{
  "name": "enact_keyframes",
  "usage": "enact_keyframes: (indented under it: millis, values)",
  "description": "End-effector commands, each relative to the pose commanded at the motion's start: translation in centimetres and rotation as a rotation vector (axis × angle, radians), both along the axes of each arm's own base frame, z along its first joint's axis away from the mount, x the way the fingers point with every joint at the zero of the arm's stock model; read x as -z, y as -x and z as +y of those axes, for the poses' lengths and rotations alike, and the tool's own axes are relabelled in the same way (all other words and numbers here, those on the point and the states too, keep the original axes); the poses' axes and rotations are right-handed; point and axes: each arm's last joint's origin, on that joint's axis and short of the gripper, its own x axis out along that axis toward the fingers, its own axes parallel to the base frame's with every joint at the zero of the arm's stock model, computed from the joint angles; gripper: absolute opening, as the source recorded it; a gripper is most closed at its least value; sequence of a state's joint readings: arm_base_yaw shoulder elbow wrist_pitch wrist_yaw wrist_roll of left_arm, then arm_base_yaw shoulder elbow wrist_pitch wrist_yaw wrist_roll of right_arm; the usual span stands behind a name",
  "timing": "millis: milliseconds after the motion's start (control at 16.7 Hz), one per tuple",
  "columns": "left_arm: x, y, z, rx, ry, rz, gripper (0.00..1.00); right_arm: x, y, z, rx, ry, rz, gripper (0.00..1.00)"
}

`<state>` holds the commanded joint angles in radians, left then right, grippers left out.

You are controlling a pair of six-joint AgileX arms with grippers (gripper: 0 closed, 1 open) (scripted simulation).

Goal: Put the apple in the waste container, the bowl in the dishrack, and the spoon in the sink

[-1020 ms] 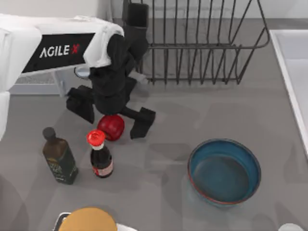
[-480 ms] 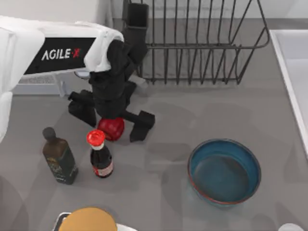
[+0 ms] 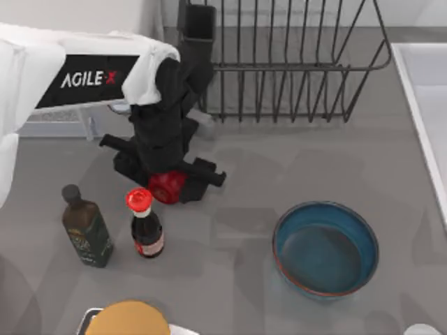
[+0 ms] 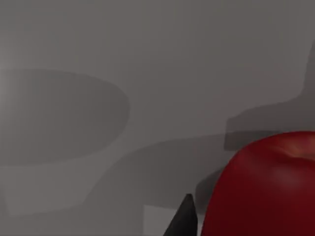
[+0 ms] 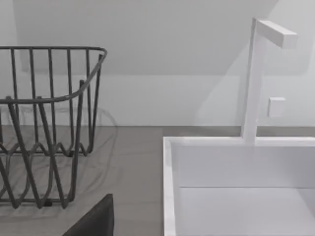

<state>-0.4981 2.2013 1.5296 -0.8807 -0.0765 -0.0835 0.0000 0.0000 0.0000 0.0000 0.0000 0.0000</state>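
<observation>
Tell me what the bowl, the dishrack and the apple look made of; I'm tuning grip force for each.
The bowl looks like glazed ceramic: glossy teal with a thin reddish-brown rim. The dishrack looks like dark metal wire: thin upright bars, dull finish. The apple looks like smooth, glossy-skinned fruit, with a soft highlight in the left wrist view; the left hand is closed around it.

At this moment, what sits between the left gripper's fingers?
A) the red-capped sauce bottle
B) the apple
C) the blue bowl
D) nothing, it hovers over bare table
B: in the top view the left gripper has its dark fingers closed in on either side of the apple, beside the sauce bottle and well away from the bowl.
</observation>
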Motion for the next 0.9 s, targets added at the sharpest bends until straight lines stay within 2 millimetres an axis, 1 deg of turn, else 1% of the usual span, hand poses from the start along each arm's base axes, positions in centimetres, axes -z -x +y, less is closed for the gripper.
enact_keyframes:
  millis: [120, 180, 600, 660, 780, 900]
  values:
    - [0.0, 0.0, 0.0, 0.0, 0.0, 0.0, 0.02, 0.0, 0.0, 0.0, 0.0, 0.0, 0.0, 1.0]
    - [0.0, 0.0, 0.0, 0.0, 0.0, 0.0, 0.0, 0.0, 0.0, 0.0, 0.0, 0.0, 0.0, 1.0]
    - [0.0, 0.0, 0.0, 0.0, 0.0, 0.0, 0.0, 0.0, 0.0, 0.0, 0.0, 0.0, 0.0, 1.0]
    - [-0.7, 0.1, -0.3, -0.001, 0.024, -0.005, 0.0, 0.0, 0.0, 0.0, 0.0, 0.0, 0.0, 1.0]
    - [-1.1, 0.0, -0.4, 0.002, 0.025, -0.007, 0.0, 0.0, 0.0, 0.0, 0.0, 0.0, 0.0, 1.0]
    - [-2.8, -0.2, -0.6, 0.002, 0.026, -0.008, 0.0, 0.0, 0.0, 0.0, 0.0, 0.0, 0.0, 1.0]
